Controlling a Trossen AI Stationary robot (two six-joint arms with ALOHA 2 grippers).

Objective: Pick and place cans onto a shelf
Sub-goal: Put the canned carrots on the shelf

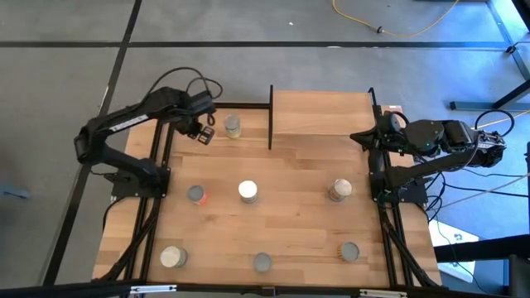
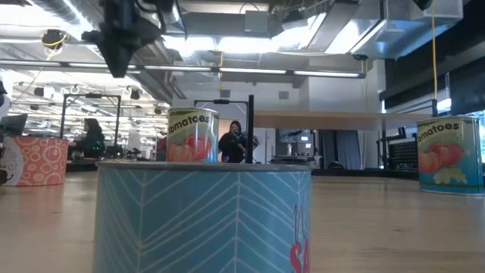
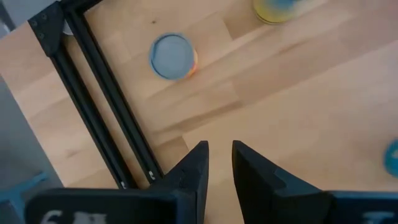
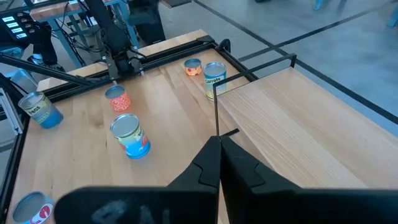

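Hovering left hand [image 1: 204,132] narrow beside can [image 1: 233,126]; right hand [image 4: 219,144] pinched (empty) over shelf [image 1: 321,112].

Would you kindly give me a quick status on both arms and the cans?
Left gripper empty, fingers slightly apart, hovering near the far can. Right gripper shut, empty, beside the shelf. Shelf bare; path clear.

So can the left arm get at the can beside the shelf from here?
Probably yes. The left gripper hangs empty next to that can, with bare tabletop between them and the shelf post on the can's far side.
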